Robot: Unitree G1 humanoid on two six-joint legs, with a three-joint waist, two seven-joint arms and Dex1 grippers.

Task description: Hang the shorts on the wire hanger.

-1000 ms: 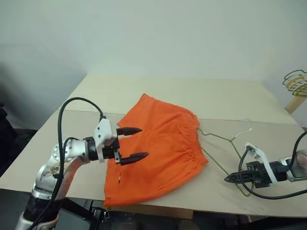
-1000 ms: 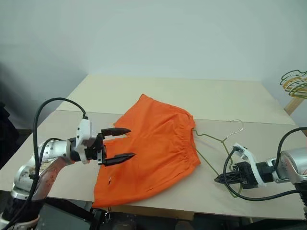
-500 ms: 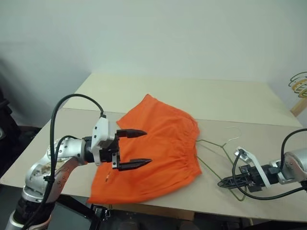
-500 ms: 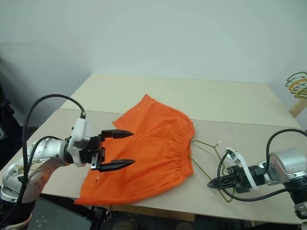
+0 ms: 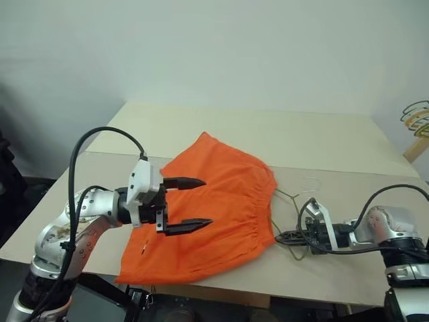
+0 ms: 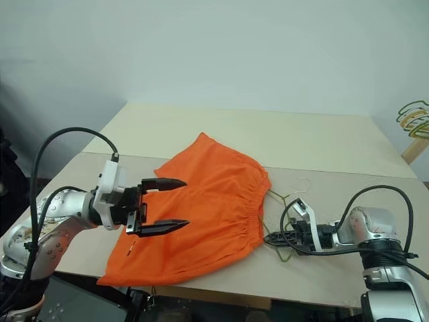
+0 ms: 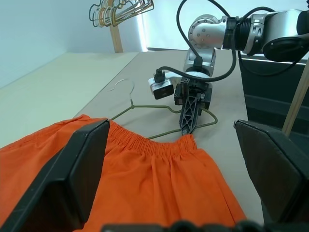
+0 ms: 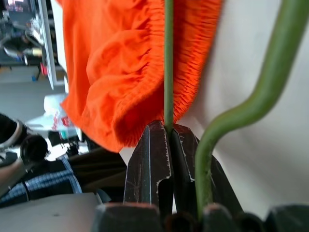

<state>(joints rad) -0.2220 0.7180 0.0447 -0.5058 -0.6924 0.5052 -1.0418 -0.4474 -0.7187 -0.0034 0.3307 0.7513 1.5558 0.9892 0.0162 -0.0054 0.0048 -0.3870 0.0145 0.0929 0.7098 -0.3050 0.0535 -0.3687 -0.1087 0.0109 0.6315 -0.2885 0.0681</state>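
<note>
On the counter (image 5: 348, 144), your right pincer (image 6: 268, 237) is clenched on the thin, springy wire hanger (image 7: 159, 108), left pincer (image 5: 191, 203) released; grab the floppy shorts (image 5: 214, 201) by the waistband.

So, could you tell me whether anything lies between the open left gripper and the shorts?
Nothing visible does. The left gripper hovers open directly over the shorts, with only air between its fingers and the fabric. The right gripper is shut on the wire hanger at the waistband edge, off to the side.
</note>
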